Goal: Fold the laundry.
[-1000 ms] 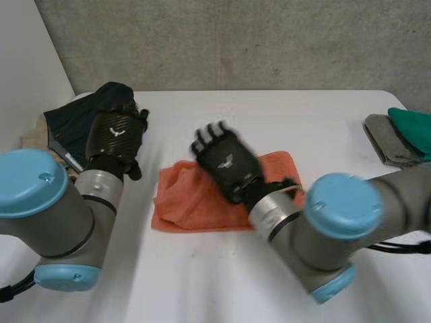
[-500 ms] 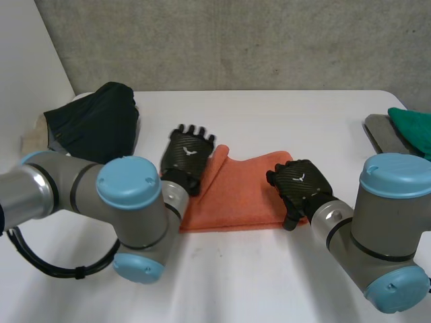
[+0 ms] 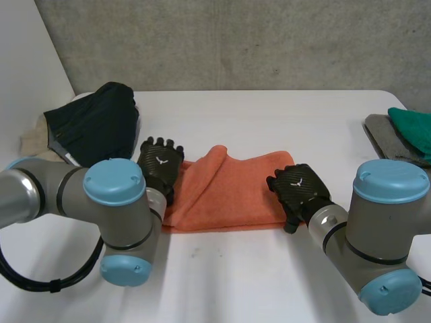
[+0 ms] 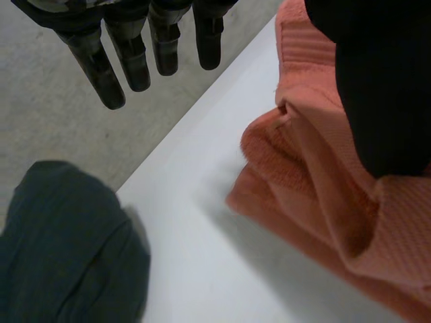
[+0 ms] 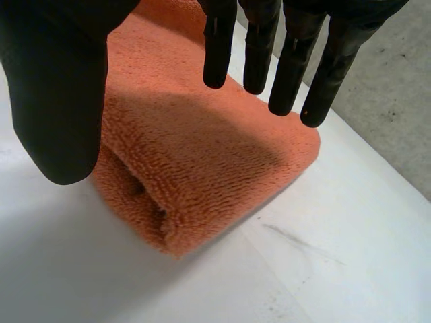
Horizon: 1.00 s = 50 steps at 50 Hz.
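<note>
Orange towel (image 3: 232, 188) lies folded at centre frame. My left hand (image 3: 160, 165) is at its left end, my right hand (image 3: 298, 188) at its right. Fingers on both are straight, slightly spread, gripping nothing. I judge they flank the towel to square the fold.

A folded towel (image 3: 229, 192) is lying on the surface (image 3: 269, 121) between the two hands. The left hand (image 3: 159, 165) is sitting at one end of it, thumb over the cloth, fingers (image 4: 135, 60) reaching past the edge. The right hand (image 3: 300, 188) is hanging over the opposite end. A bundled garment (image 3: 94, 124) is lying beyond the left hand's fingertips, apart from the towel. A stack of cloths (image 3: 404, 134) is sitting well off to the right hand's outer side.
</note>
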Each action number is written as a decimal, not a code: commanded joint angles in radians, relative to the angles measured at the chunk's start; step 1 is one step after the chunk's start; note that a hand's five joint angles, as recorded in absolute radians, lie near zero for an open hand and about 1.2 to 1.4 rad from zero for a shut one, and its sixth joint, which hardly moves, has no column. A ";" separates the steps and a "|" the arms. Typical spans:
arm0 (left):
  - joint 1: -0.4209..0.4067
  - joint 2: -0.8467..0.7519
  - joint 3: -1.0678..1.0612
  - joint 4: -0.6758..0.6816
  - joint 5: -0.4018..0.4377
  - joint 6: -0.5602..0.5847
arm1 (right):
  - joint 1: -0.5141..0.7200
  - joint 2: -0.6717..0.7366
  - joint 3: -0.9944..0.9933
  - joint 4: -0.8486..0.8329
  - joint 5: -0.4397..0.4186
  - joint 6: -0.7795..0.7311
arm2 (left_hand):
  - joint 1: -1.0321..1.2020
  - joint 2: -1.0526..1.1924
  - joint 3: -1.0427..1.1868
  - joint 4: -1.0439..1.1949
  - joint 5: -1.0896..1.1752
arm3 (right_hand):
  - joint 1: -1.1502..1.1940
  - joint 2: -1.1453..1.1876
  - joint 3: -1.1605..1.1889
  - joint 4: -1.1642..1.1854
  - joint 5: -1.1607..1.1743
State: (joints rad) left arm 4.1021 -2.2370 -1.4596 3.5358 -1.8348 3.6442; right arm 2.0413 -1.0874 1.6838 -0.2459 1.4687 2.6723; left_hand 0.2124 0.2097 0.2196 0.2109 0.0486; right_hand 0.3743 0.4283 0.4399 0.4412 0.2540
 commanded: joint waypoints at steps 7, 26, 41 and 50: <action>-0.029 0.162 -0.171 -0.023 -0.126 0.024 | -0.007 0.021 0.001 -0.032 0.025 -0.087 | 0.022 0.024 0.014 0.023 0.011 | 0.324 0.270 0.258 0.257 0.270; -0.043 0.307 -0.212 -0.021 -0.123 0.011 | -0.081 -0.023 -0.001 -0.019 0.119 -0.337 | -0.017 -0.014 -0.024 -0.015 -0.027 | 1.022 0.968 0.956 0.955 0.968; -0.002 0.370 -0.235 -0.012 -0.120 0.011 | 0.271 0.021 -0.055 -0.288 -0.126 -0.695 | -0.017 -0.014 -0.024 -0.015 -0.027 | 1.022 0.968 0.956 0.955 0.968; -0.006 0.366 -0.213 -0.005 -0.110 -0.006 | 0.332 0.092 -0.027 -0.309 -0.156 -0.645 | -0.022 -0.020 -0.030 -0.021 -0.033 | -0.200 -0.254 -0.265 -0.267 -0.254</action>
State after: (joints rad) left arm 4.1005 -1.8663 -1.6936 3.5262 -1.9541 3.6550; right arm 2.3385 -1.0361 1.6364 -0.5430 1.3093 1.9665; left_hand 0.2121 0.2096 0.2196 0.2108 0.0486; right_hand 0.9415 1.1243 1.1311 1.1457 0.9421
